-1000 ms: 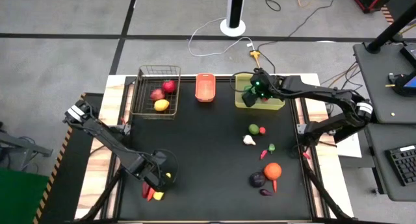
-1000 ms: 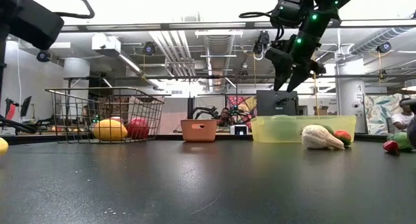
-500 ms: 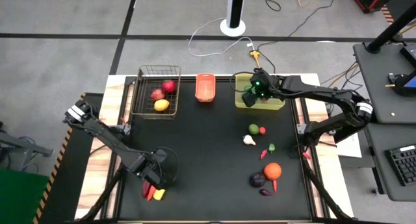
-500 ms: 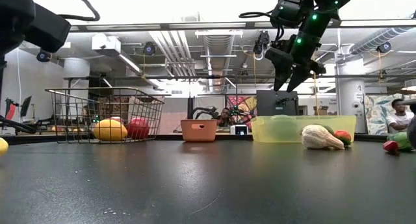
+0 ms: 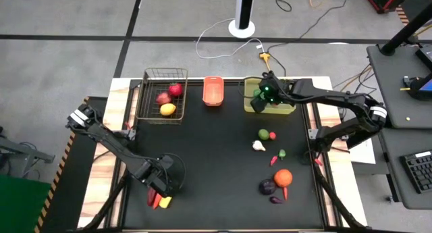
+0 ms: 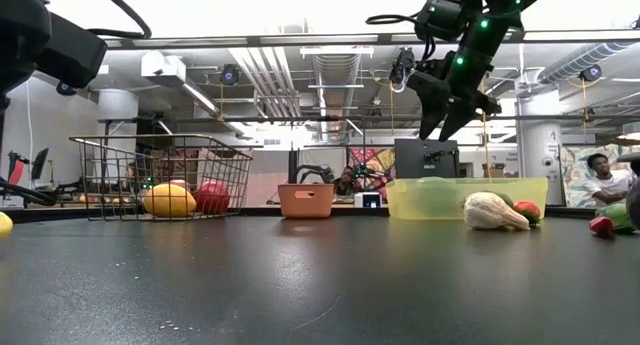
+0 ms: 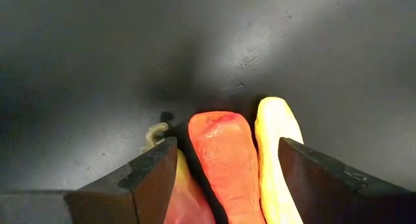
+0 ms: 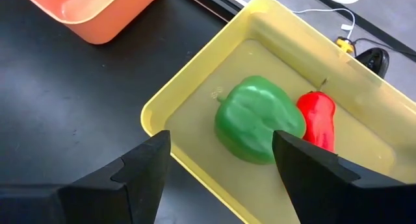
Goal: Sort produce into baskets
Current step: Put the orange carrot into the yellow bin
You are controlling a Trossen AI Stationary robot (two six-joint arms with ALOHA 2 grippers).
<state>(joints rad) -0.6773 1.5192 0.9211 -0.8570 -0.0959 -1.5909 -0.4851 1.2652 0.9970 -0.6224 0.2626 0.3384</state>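
- Produce lies in three places: a small pile at the lower left of the high view, a scatter at the right centre, and pieces already in the baskets along the top.
- Left tool (image 5: 160,191) hangs over that pile, released and empty, with an orange-red piece (image 7: 224,162) between its fingers and a yellow piece (image 7: 276,156) just beside.
- To do this pick well, I judge it should descend straight, straddle only the orange-red piece, and close without catching its neighbours.
- Right tool (image 5: 259,100) hovers released over the yellow-green bin (image 8: 195,78), which holds one green pepper (image 8: 257,126) and one red piece (image 8: 316,120).
- Three containers: the bin, an orange basket (image 5: 212,91) that looks empty, and a wire basket (image 5: 162,96) holding three pieces.
- Roughly eight loose pieces remain on the right of the black surface (image 5: 216,159), among them one orange (image 5: 283,177); the smaller ones are too small to count surely.
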